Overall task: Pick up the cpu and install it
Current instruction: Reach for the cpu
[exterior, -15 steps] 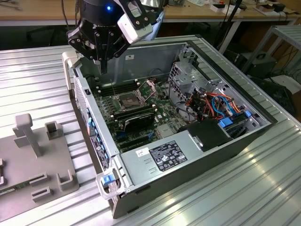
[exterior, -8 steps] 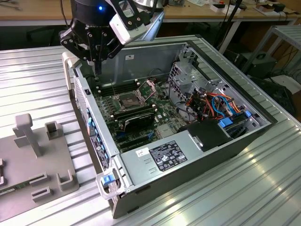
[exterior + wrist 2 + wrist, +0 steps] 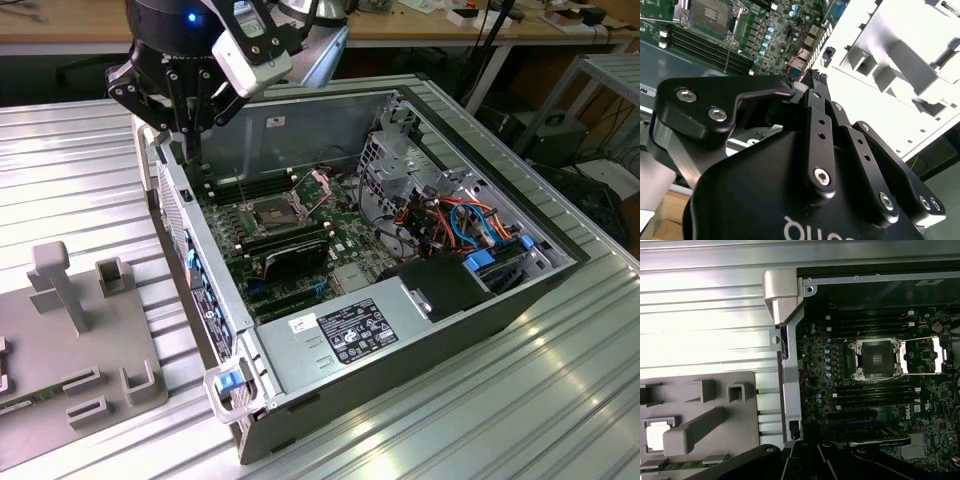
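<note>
The gripper (image 3: 814,78) hovers above the case (image 3: 330,335) wall, fingers (image 3: 813,95) clenched, empty. The cpu (image 3: 656,436) rests in the grey fixture (image 3: 715,390), beside the case at the exterior view's left. Advisable: unclench, then straddle its edges squarely.

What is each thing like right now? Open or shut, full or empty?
case: lying on its side, open, cover off.
socket: open, empty.
cpu: lying flat in the tray, not picked up.
tray: beside the case, holding the cpu.
gripper: up over the case's edge, away from the cpu.
</note>
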Robot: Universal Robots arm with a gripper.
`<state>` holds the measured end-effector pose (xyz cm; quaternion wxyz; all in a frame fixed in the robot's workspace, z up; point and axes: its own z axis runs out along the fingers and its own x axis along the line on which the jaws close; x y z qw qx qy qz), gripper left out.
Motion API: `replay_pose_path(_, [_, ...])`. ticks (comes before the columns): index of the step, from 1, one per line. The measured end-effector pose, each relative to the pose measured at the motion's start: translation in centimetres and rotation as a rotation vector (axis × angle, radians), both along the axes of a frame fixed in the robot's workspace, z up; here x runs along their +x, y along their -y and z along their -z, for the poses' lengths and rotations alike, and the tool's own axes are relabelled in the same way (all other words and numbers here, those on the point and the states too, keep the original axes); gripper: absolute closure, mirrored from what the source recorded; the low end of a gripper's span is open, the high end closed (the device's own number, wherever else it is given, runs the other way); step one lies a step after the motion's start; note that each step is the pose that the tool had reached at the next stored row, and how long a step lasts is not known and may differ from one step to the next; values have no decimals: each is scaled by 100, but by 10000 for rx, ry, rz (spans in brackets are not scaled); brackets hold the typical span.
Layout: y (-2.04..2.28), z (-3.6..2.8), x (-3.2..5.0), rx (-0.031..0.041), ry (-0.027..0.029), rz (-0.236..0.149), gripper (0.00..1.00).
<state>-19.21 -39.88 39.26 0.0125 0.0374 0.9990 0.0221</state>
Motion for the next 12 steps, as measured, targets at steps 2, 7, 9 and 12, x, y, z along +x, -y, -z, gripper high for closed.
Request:
replay_pose_path(2, [0,1,-60,0,0,0,89])
replay_pose_path(7, [0,3,-181,0,0,0,89])
replay_pose_path(9, [0,4,-222,0,0,0,89])
replay_pose_path(12, [0,5,-270,0,0,0,89])
